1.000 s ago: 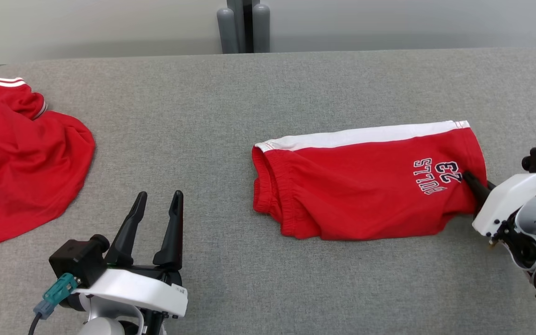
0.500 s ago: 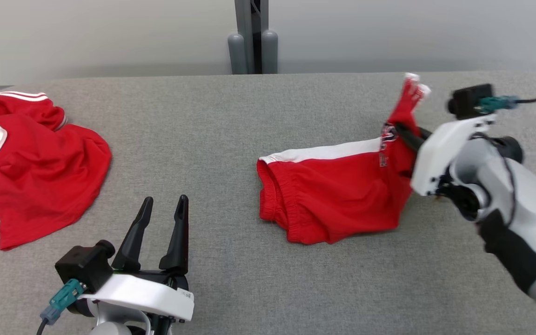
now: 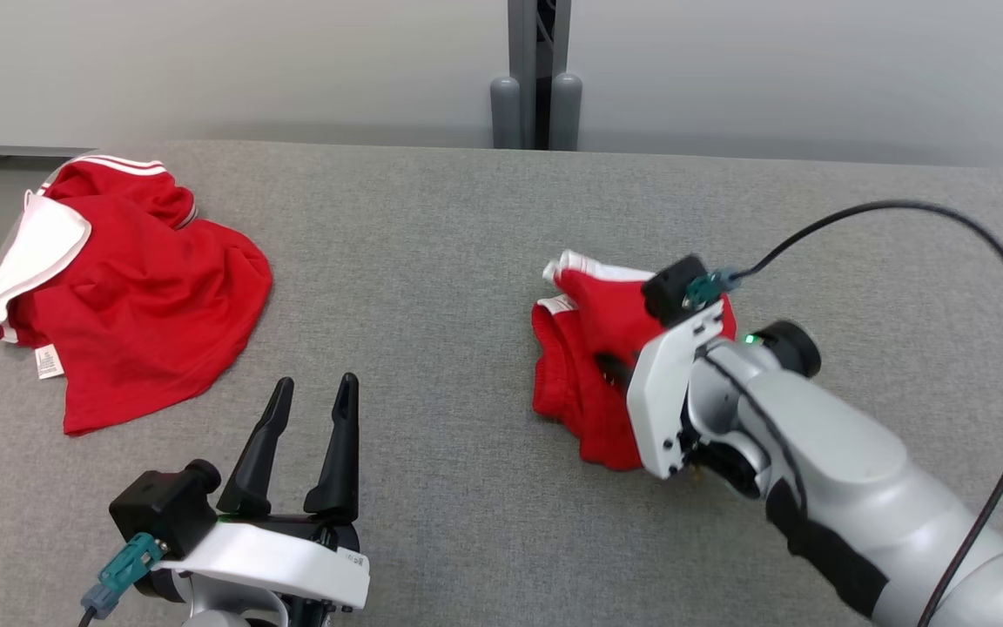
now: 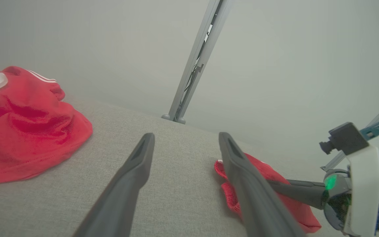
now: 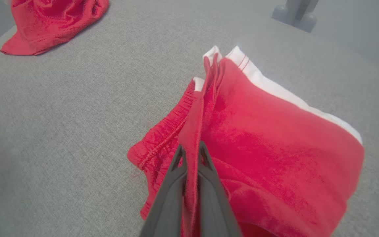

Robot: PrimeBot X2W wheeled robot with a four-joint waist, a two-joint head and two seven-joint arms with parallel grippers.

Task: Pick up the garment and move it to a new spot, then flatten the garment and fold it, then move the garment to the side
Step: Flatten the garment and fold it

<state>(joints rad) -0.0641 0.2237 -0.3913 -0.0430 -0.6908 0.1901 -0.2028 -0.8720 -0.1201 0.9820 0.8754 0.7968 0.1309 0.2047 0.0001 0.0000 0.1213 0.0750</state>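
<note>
Your counter [image 3: 432,261] is covered in plain grey cloth and runs back to a pale wall [image 3: 205,61], where a grey post [image 3: 536,70] on two round feet stands at the far edge. Right of centre, the red shorts [image 3: 589,322] lie bunched on the cloth, white band on the far side. Your right gripper [image 5: 190,149] is clamped on a raised fold of them. Your left gripper [image 3: 317,383] hovers nearer you, spread wide and holding nothing. A red shirt [image 3: 144,296] lies crumpled at the counter's left edge.
</note>
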